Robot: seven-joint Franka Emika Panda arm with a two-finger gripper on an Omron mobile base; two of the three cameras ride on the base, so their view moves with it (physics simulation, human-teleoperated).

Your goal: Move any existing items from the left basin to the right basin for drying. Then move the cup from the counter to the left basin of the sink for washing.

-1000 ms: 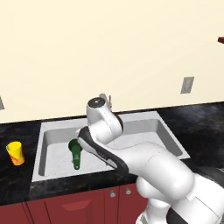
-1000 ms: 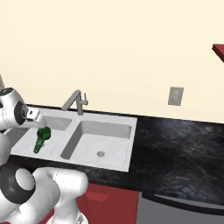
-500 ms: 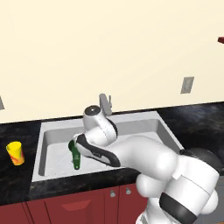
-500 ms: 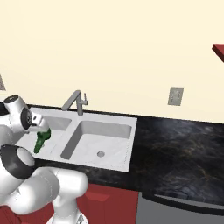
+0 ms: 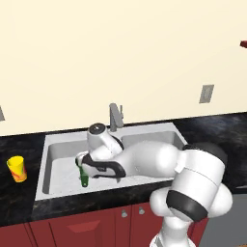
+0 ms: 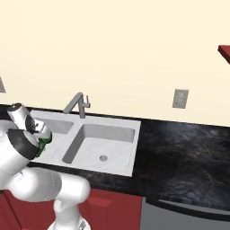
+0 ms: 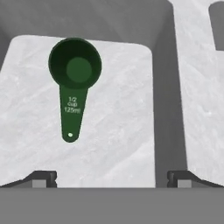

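Observation:
The dark green scoop (image 7: 74, 83) lies flat on the floor of the left basin (image 7: 118, 122), round head away from me and handle toward me. My gripper (image 7: 111, 179) hangs open well above that floor, and the scoop sits ahead and left of centre between the fingertips (image 7: 41, 178), untouched. From the left base view the hand (image 5: 89, 161) is above the left basin (image 5: 60, 166), with the scoop's handle (image 5: 84, 179) poking out below it. The yellow cup (image 5: 17, 169) stands on the black counter (image 5: 19, 195) left of the sink. The right basin (image 6: 101, 141) shows its drain.
The grey faucet (image 5: 114, 116) rises behind the sink's divider. My own arm (image 5: 149, 161) spans the right basin in the left base view. A wall socket (image 6: 180, 98) sits above the counter (image 6: 179, 152) on the right. Dark red cabinets (image 5: 72, 226) run below.
The arm has swung down and to the left, bringing the hand lower above the left basin, over the scoop. The jaws stayed open; scoop and cup have not moved.

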